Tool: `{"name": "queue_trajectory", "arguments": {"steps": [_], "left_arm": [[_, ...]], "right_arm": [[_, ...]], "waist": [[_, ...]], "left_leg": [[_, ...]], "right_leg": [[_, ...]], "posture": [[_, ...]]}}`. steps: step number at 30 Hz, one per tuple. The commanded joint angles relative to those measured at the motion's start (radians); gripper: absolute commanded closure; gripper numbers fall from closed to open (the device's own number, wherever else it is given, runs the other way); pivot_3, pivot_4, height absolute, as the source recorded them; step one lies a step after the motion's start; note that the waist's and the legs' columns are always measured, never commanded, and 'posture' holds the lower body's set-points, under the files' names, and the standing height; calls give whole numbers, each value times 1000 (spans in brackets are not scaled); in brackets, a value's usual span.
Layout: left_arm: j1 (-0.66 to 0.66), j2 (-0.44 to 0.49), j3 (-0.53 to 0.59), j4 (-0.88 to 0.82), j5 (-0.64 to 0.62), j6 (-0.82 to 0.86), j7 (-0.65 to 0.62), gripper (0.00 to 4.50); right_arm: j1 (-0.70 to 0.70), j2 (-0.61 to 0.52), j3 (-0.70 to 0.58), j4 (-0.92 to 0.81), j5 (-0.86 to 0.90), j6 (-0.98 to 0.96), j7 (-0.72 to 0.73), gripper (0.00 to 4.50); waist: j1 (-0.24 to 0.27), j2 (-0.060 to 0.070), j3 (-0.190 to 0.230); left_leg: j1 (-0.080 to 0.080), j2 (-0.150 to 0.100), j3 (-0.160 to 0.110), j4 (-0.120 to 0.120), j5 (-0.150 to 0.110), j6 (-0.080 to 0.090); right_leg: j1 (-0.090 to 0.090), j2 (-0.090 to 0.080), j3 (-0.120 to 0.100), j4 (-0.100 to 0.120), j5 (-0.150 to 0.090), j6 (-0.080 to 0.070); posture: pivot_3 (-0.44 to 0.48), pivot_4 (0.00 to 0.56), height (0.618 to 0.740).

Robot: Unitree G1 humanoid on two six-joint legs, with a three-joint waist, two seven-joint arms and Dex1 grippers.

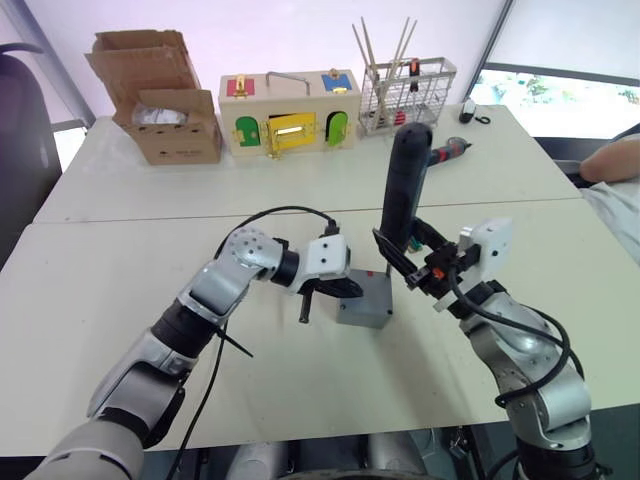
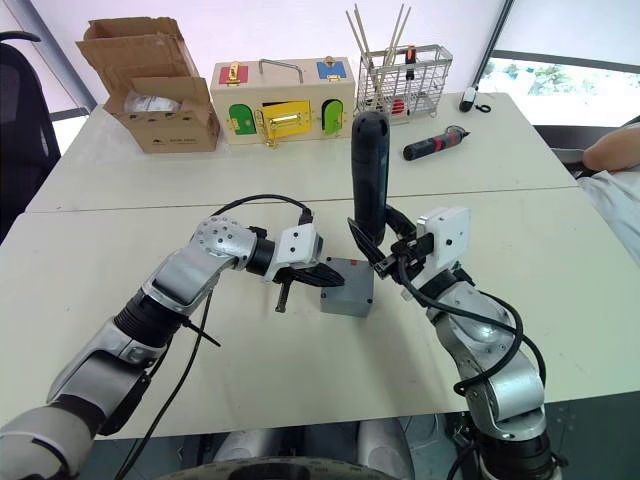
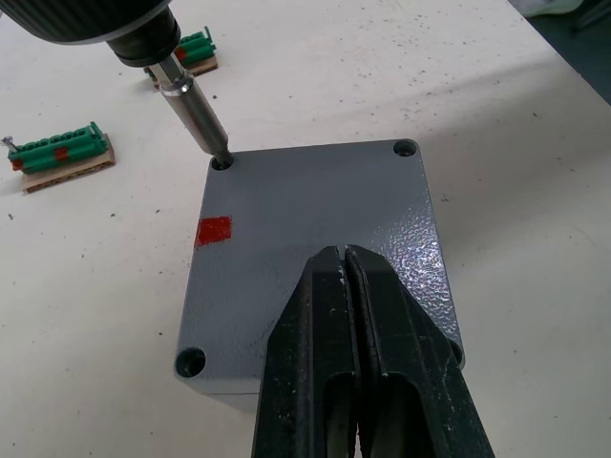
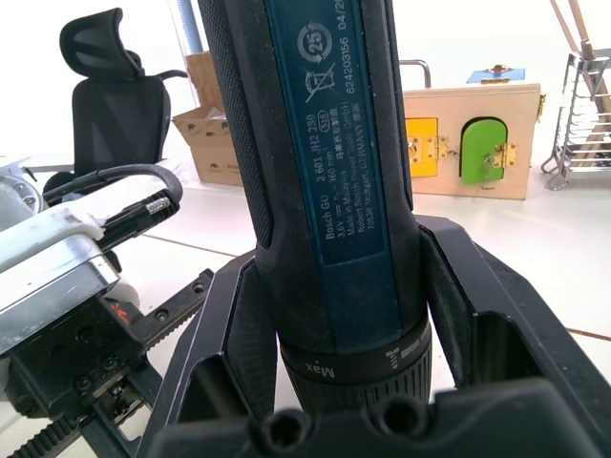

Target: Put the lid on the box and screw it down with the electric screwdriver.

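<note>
The grey box [image 1: 365,305] stands mid-table with the lid [image 3: 305,219] seated flat on top; a red mark and corner screw holes show on the lid. My left gripper [image 3: 344,253] is shut, its tips resting on the lid's surface. My right gripper [image 1: 405,255] is shut on the electric screwdriver [image 1: 405,185], a thick dark blue-black cylinder held upright over the box. Its metal bit [image 3: 196,119] sits in one corner hole of the lid. The box's inside is hidden.
Along the table's far edge stand a cardboard box [image 1: 165,110], a wooden box with coloured doors [image 1: 290,112] and a wire rack [image 1: 405,92]. A red-and-black screwdriver [image 1: 450,150] lies behind. Green terminal blocks [image 3: 62,157] lie near the box. A person's arm [image 1: 610,160] rests at the right.
</note>
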Motion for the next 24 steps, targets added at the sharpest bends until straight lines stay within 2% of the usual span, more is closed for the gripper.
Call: {"name": "queue_trajectory", "arguments": {"steps": [1, 17, 24], "left_arm": [[2, 6, -10, -3, 16, 7, -6, 4500], [19, 23, -28, -14, 19, 25, -31, 4500], [19, 20, -31, -13, 22, 22, -33, 4500]], "right_arm": [[79, 4, 59, 137, 5, 115, 5, 2680], [136, 49, 32, 123, -8, -19, -13, 2680], [175, 32, 61, 129, -31, -52, 5, 2680]], "waist": [[0, 0, 0], [0, -3, -4], [0, -4, -5]], "left_leg": [[0, 0, 0, 0, 0, 0], [1, 0, 0, -6, 0, 0], [2, 0, -1, -10, 0, -1]], "right_leg": [[0, 0, 0, 0, 0, 0], [0, 0, 1, -4, 0, 0], [-1, 0, 1, -4, 0, 0]], "posture": [[0, 150, 737], [0, 150, 737], [0, 150, 737]]}}
